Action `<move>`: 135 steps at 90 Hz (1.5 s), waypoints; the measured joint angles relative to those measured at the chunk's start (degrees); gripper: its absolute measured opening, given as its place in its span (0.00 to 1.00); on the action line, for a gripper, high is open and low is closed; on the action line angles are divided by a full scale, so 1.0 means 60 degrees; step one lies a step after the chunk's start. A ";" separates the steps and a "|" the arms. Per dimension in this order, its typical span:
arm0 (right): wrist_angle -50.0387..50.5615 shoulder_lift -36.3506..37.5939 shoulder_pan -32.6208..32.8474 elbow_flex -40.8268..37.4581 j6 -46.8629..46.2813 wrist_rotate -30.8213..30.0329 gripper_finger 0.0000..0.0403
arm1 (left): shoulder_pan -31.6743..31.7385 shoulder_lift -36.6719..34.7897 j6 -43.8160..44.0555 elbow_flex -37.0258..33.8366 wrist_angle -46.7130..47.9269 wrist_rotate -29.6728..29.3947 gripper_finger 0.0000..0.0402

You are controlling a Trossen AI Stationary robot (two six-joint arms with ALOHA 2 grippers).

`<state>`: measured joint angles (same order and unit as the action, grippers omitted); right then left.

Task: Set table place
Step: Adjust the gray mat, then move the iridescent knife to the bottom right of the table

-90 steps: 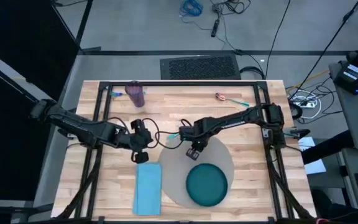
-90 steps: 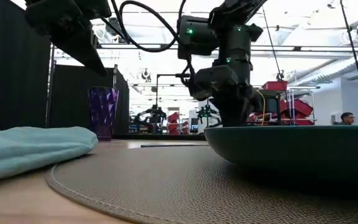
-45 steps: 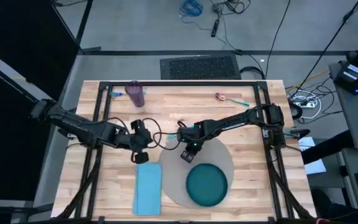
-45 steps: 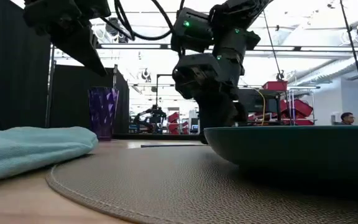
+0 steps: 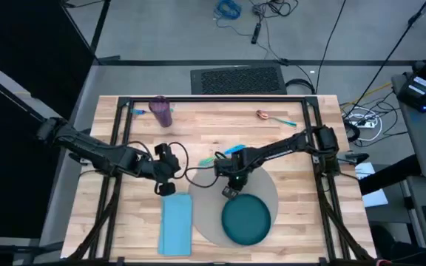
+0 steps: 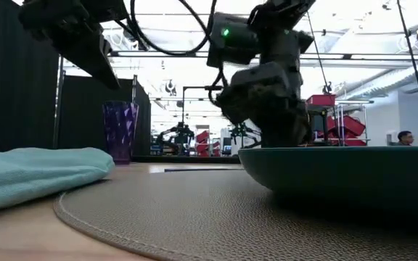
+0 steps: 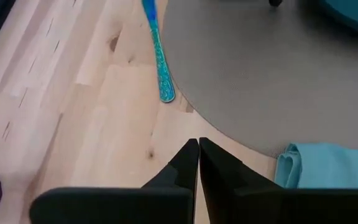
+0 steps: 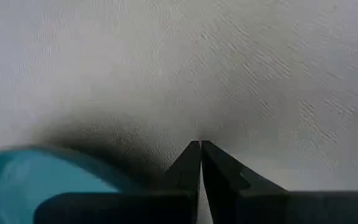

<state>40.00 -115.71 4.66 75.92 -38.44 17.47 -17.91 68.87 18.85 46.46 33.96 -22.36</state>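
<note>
— Where's the placemat?
— On the table, toward six o'clock, with the plate on it and the napkin at its nine o'clock.
— The right gripper?
— Clenched on nothing, over the mat at the plate's eleven o'clock.
— And the left gripper?
— Clenched, empty, at the napkin's twelve o'clock, near a teal-handled knife.
</note>
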 joint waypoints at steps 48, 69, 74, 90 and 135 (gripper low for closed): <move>-0.4326 -0.0752 -0.0281 0.0095 0.0047 0.0312 0.00 | -0.0165 0.0002 0.0055 0.0000 -0.0003 -0.0003 0.00; -0.2353 -0.0327 -0.0556 0.1367 0.1403 -0.0089 0.00 | -0.0165 -0.0001 0.0055 -0.0002 0.0010 -0.0002 0.00; -0.2030 -0.0259 -0.0778 0.1636 0.1723 -0.0365 0.00 | -0.0165 0.0001 0.0055 0.0000 -0.0015 -0.0005 0.00; -0.0844 -0.0267 -0.2099 0.1676 0.2219 -0.0815 0.00 | -0.0173 -0.0001 0.0063 -0.0004 0.0003 -0.0004 0.00; -0.0687 -0.0323 -0.3264 0.1104 0.2632 -0.0788 0.00 | -0.0274 -0.0001 -0.0018 -0.0004 0.0014 -0.0038 0.00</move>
<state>35.88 -117.64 -14.92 82.54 -22.65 12.74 -19.55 68.86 18.74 46.44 34.04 -22.59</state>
